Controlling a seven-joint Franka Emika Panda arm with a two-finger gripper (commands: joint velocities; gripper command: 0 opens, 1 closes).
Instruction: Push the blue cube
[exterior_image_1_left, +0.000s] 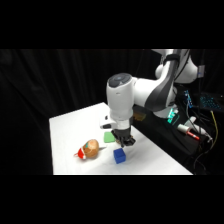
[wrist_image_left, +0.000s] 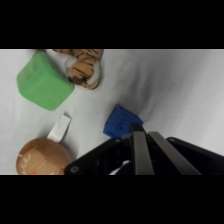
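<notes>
The blue cube (exterior_image_1_left: 119, 156) sits on the white table (exterior_image_1_left: 70, 130) near its front edge, just below and in front of my gripper (exterior_image_1_left: 127, 143). In the wrist view the blue cube (wrist_image_left: 121, 122) lies tilted right at the tip of my gripper (wrist_image_left: 141, 134), touching it or nearly so. The two fingers (wrist_image_left: 137, 152) stand pressed together, shut, with nothing between them.
A green block (exterior_image_1_left: 109, 136) (wrist_image_left: 44, 81) lies just behind the gripper. A brown potato-like toy (exterior_image_1_left: 90, 149) (wrist_image_left: 42, 157) with a white tag rests left of the cube. A striped tiger toy (wrist_image_left: 82, 65) lies right beside the green block. Cables and electronics (exterior_image_1_left: 192, 130) sit beside the arm's base.
</notes>
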